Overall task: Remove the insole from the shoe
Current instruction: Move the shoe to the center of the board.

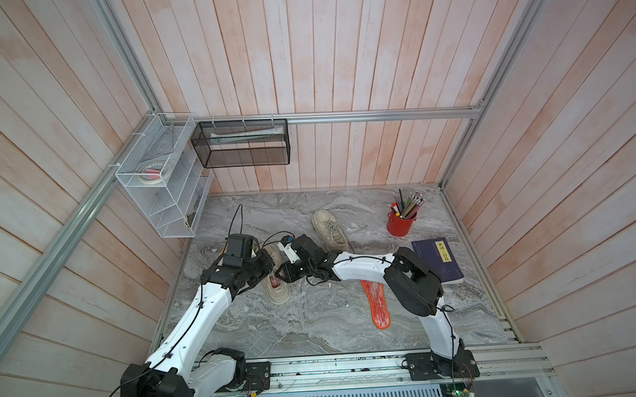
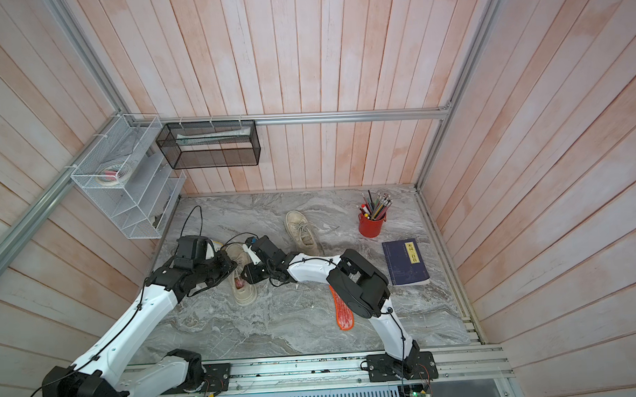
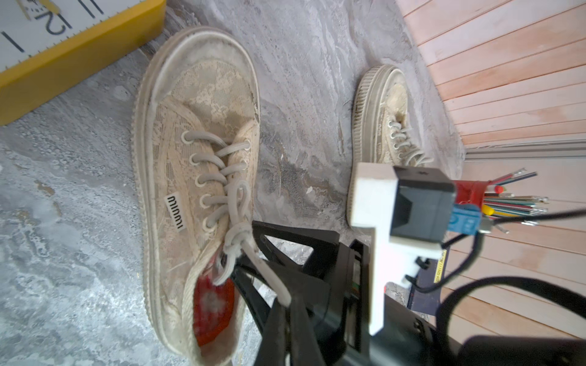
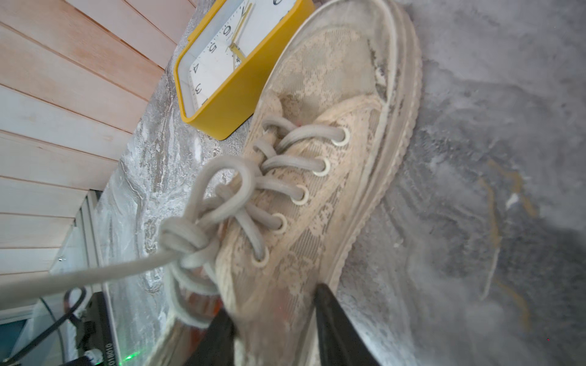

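Insole (image 3: 212, 304) — red, lying flat in the heel of the beige lace sneaker (image 4: 317, 158), left of centre in both top views. Right gripper (image 4: 272, 298) is partly open, one finger inside the collar and one outside, gripping nothing. Left gripper (image 1: 266, 263) is closed beside the sneaker on its lace. Best to slide the inner finger under the insole's edge and pinch that alone — not the wall — then peel upward slowly.

shoe (image 1: 279, 297): beige lace sneaker, stood sole-down, toe toward 12 o'clock, lace (image 4: 95, 269) pulled taut | insole (image 3: 212, 304): red, lay inside, at heel
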`<state>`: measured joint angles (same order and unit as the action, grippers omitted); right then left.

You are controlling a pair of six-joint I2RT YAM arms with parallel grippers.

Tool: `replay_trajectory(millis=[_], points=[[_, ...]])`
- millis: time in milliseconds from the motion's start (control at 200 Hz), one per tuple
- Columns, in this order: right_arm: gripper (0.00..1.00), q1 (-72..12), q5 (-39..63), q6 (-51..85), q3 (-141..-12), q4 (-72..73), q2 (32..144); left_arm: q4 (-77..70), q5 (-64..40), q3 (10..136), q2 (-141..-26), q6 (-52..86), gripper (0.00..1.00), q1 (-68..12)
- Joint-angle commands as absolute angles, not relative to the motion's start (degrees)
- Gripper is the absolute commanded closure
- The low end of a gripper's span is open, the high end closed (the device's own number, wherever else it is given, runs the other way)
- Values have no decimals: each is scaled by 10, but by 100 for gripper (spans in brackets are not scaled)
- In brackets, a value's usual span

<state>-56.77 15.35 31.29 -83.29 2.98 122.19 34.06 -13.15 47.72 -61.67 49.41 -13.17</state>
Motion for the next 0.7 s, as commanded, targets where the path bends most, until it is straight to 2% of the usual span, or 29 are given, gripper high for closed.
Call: replay_trajectory(millis=[0, 115, 315, 495, 690], points=[[77, -571, 110, 336, -832, 40, 1227, 342, -118, 512, -590, 521, 100, -129], [88, -571, 84, 347, -826, 38, 1216, 344, -122, 531, -584, 533, 100, -128], [99, -565, 20, 395, -791, 39, 1176, 318, -179, 564, -602, 534, 100, -128], [100, -549, -49, 443, -746, 22, 1127, 264, -256, 579, -617, 557, 100, -130], [100, -537, -70, 465, -718, -1, 1108, 227, -320, 586, -635, 571, 100, -139]])
